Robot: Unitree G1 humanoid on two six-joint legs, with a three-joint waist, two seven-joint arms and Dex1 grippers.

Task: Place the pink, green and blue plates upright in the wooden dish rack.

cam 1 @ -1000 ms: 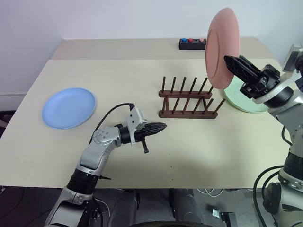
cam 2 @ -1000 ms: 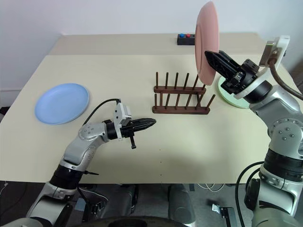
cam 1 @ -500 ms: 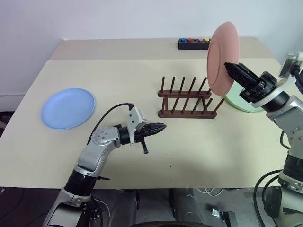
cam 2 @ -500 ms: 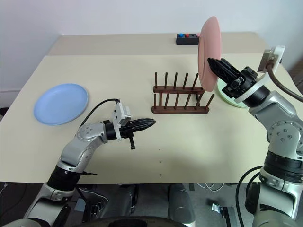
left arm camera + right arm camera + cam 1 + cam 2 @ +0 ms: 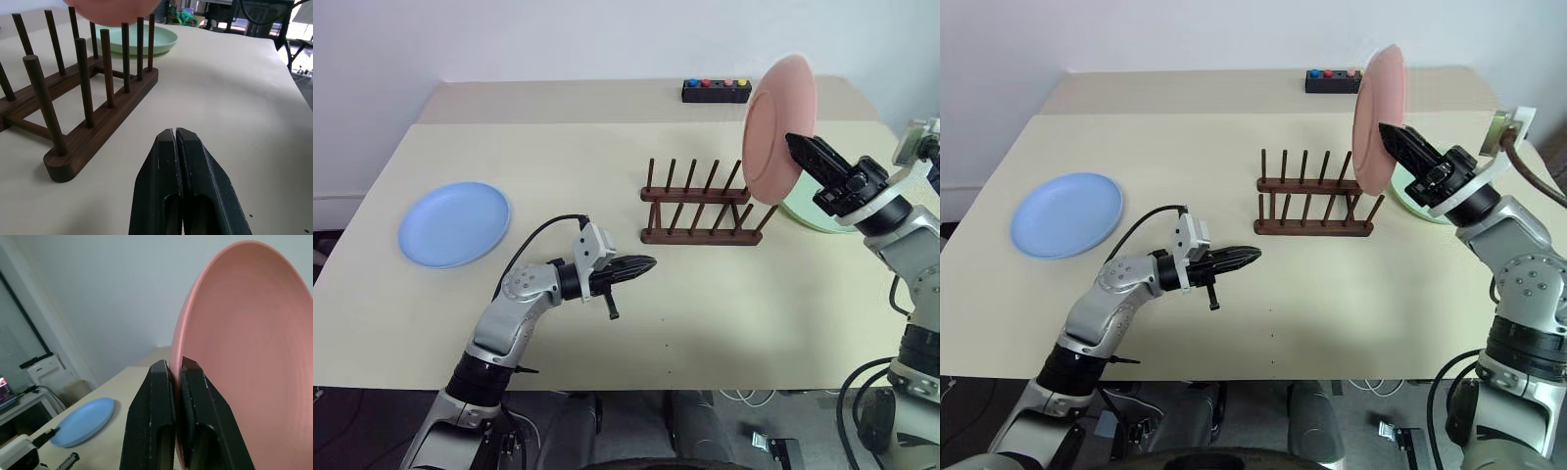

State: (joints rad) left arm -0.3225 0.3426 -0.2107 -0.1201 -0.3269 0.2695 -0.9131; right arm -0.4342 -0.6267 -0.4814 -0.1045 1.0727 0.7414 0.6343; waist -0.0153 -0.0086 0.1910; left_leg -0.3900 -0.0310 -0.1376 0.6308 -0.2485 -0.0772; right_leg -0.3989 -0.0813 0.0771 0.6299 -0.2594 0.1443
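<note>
One pink plate (image 5: 779, 127), pinched on edge in the right claw (image 5: 800, 149), hangs above the right end of the wooden dish rack (image 5: 698, 208) (left claw (image 5: 642, 265) pressed together, idle), slots lying just below-left.

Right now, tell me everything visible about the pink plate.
The pink plate is round, plain salmon, matte like plastic, with a shallow raised rim. It stands on edge in the air, above the right end of the wooden rack, touching nothing but the right tool, which is shut on its rim.
</note>
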